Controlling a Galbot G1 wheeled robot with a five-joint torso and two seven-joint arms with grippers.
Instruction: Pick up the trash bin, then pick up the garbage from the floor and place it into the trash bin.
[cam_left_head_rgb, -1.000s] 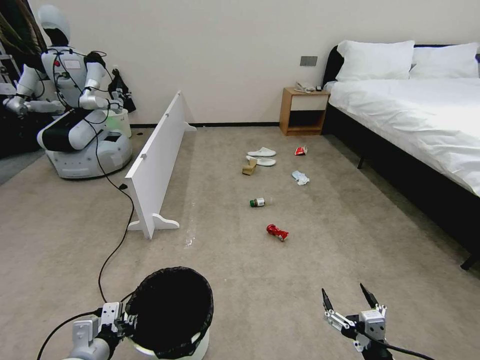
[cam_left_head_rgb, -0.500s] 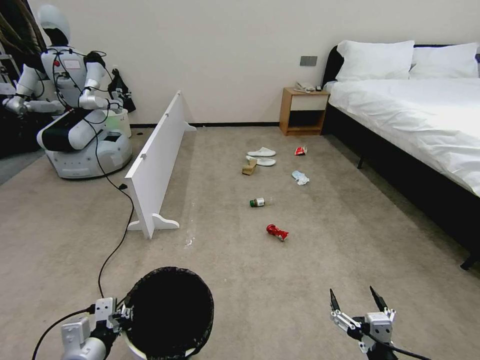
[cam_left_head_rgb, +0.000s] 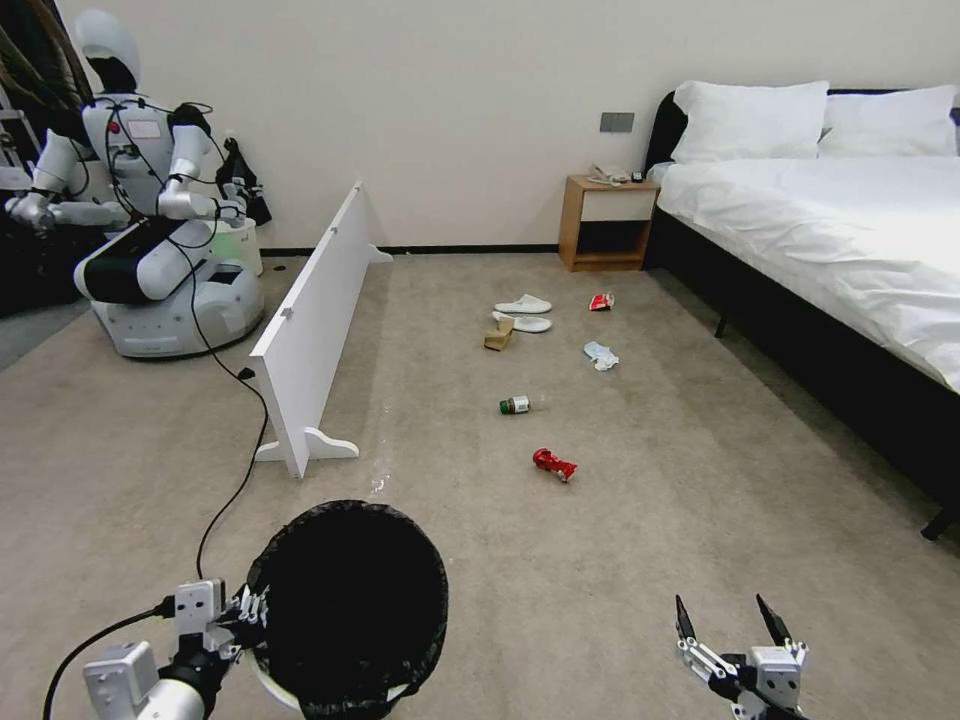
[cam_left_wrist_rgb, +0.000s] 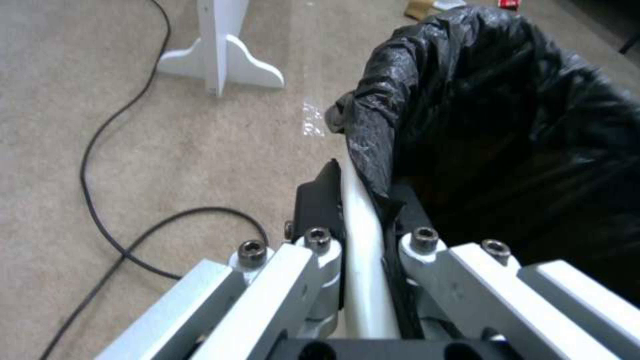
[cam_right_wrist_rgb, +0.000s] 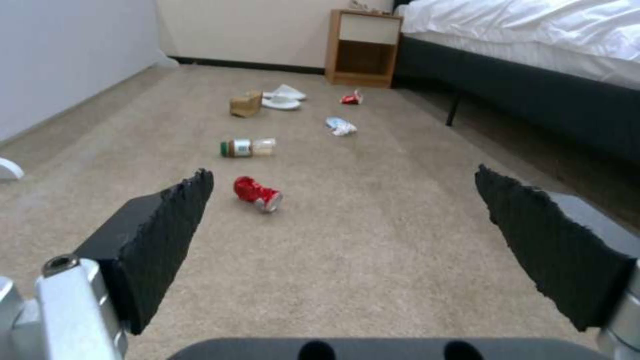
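Lower left of the head view: left gripper (cam_left_head_rgb: 243, 612) clenched on the rim of the trash bin (cam_left_head_rgb: 345, 608). Light, thin-walled, slick bag over it, so pinch wall and bag together. Lower right: right gripper (cam_left_head_rgb: 728, 628) spread wide, empty. Mid-frame on the floor: red can (cam_left_head_rgb: 553, 464), crushed, won't roll easily.

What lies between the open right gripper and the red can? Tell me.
Bare carpet; the right wrist view shows nothing between the right gripper and the red can.

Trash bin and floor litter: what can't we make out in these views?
- Trash bin: its inside is black in the head view; the liner hides any contents. Its base is cut off by the picture's edge.
- Jar: its label is too small to read.
- Mask: too small to tell its shape.
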